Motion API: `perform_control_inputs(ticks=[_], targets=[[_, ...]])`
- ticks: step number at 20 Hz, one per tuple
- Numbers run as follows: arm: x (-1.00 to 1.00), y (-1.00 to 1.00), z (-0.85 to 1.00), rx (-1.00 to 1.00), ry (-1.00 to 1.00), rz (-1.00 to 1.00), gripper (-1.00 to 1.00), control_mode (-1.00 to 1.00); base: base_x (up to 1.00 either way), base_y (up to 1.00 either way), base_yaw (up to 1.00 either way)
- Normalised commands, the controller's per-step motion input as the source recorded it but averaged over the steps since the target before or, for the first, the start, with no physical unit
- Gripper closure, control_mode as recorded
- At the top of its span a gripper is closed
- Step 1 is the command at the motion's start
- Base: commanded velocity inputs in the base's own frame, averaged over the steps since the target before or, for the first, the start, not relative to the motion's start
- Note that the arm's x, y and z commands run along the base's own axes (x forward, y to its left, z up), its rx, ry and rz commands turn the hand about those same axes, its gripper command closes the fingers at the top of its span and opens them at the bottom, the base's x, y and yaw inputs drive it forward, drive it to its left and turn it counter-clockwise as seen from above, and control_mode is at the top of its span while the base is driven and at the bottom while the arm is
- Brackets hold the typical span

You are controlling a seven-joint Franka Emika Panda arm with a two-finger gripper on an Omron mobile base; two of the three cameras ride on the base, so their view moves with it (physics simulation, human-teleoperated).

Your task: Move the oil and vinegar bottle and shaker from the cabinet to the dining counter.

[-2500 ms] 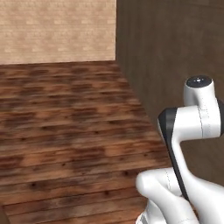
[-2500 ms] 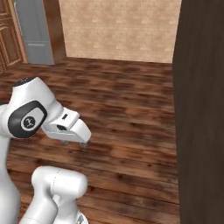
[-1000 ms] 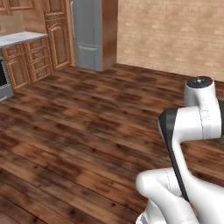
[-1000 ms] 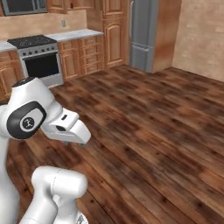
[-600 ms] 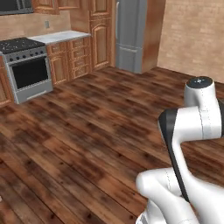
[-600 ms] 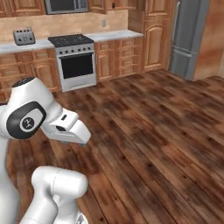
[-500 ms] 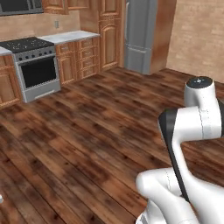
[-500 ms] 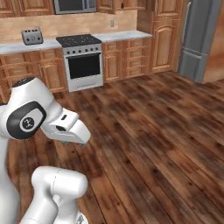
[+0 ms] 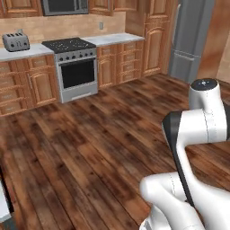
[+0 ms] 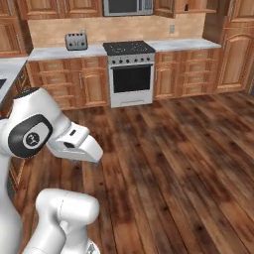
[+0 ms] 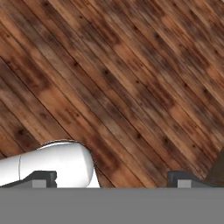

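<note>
Cabinets (image 10: 59, 10) lined the far kitchen wall.
Jaws stood wide and empty over the wood floor (image 11: 131, 78); stove (image 10: 130, 74) and toaster (image 10: 76, 40) sat on the far surface (image 10: 54, 52).

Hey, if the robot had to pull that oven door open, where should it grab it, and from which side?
Probably the handle bar across the top of the oven door, near its middle. The bar runs level and the door faces the open wooden floor, so come straight at it from the front, with one finger above the bar and one below.
</note>
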Motion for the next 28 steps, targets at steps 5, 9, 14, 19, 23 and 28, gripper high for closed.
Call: perform_control_inputs(ticks=[5,9,14,19,23,28], targets=[[0.00,0.00,0.00,0.00,0.00,0.00,-1.00,1.00,0.79,-0.33,0.20],[0.00,0.00,0.00,0.00,0.00,0.00,-1.00,1.00,0.83,-0.40,0.10],[0.00,0.00,0.00,0.00,0.00,0.00,-1.00,1.00,0.83,-0.46,0.03],[0.00,0.00,0.00,0.00,0.00,0.00,-1.00,1.00,0.81,-0.47,0.04],[0.00,0.00,0.00,0.00,0.00,0.00,-1.00,1.00,0.77,-0.46,0.06],[0.00,0.00,0.00,0.00,0.00,0.00,-1.00,1.00,0.78,-0.45,0.08]])
